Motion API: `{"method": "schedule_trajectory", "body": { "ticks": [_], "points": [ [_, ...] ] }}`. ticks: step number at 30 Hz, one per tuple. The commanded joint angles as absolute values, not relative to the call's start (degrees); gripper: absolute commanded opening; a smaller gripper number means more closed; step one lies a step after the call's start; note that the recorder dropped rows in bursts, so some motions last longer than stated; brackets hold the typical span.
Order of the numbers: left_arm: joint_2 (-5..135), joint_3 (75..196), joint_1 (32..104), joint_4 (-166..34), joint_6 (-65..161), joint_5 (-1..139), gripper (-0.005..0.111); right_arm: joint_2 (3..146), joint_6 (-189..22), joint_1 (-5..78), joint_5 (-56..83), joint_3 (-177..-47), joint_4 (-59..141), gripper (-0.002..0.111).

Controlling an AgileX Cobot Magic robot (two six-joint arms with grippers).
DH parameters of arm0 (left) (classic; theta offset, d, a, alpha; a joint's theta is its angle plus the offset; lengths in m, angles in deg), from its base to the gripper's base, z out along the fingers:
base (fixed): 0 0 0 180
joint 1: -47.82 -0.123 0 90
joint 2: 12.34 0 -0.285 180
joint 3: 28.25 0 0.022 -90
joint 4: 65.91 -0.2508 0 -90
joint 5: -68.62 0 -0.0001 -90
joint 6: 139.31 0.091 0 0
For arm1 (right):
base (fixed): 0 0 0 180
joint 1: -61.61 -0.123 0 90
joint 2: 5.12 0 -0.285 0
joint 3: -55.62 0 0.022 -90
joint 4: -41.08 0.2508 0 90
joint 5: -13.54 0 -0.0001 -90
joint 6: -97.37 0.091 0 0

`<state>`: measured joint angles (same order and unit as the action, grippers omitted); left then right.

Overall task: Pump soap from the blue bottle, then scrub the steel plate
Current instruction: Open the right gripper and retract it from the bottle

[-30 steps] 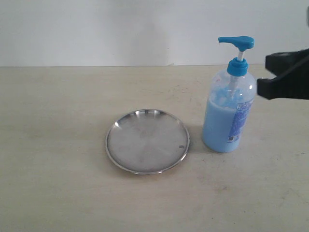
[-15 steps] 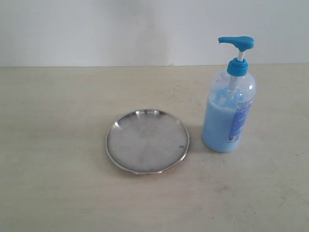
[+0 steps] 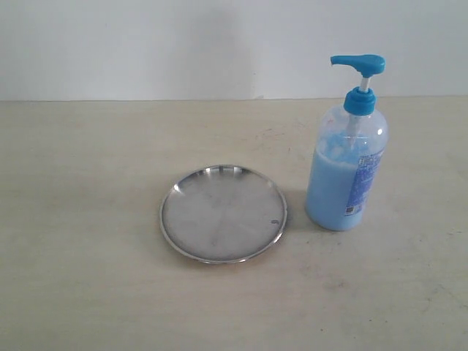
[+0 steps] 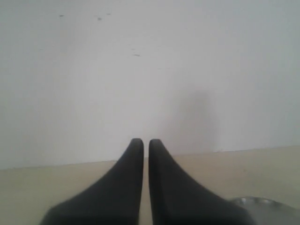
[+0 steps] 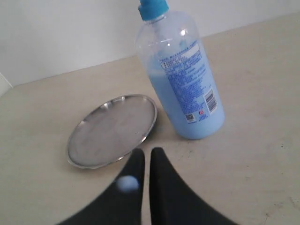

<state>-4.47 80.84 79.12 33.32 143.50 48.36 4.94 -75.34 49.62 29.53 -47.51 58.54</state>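
Note:
The blue bottle [image 3: 347, 164] stands upright on the table, right of the steel plate [image 3: 223, 213], a short gap between them. Its pump head [image 3: 358, 64] is up, and light blue soap [image 3: 329, 191] fills the lower part. No arm shows in the exterior view. In the right wrist view my right gripper [image 5: 146, 151] is shut, empty, above the table in front of the bottle [image 5: 180, 79] and the plate [image 5: 112, 130]; a pale blue blob [image 5: 127, 183] sits on one finger. My left gripper [image 4: 142, 141] is shut, empty, facing the wall, with the plate's rim [image 4: 255, 201] at the frame corner.
A plain white wall [image 3: 183, 44] rises behind the beige table [image 3: 80, 219]. The table's far edge meets the wall just behind the bottle.
A little earlier the right gripper showed at the right edge of the exterior view, beside the bottle's neck. It has since withdrawn out of that view. Bottle and plate have not moved.

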Motion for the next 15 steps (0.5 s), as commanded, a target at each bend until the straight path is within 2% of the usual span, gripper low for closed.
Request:
{"method": "schedule_trajectory", "body": {
  "ticks": [1, 6, 12, 15],
  "points": [
    [-4.6, 81.1, 79.0, 34.0, 146.0, 61.5, 0.004, 4.6, -75.2, 49.6, 28.7, -47.2, 58.7, 0.001],
    [-4.6, 79.5, 79.0, 34.0, 144.7, 66.3, 0.004, 4.6, -75.2, 49.6, 25.9, -47.2, 60.7, 0.001],
    [-4.6, 74.8, 79.0, 34.0, 142.4, 63.9, 0.004, 4.6, -75.2, 49.6, 10.3, -47.2, 71.4, 0.001],
    [-4.6, 74.7, 79.0, 34.0, 141.8, 63.7, 0.004, 4.6, -75.6, 49.6, 10.9, -47.2, 71.2, 0.001]
  ]
}}
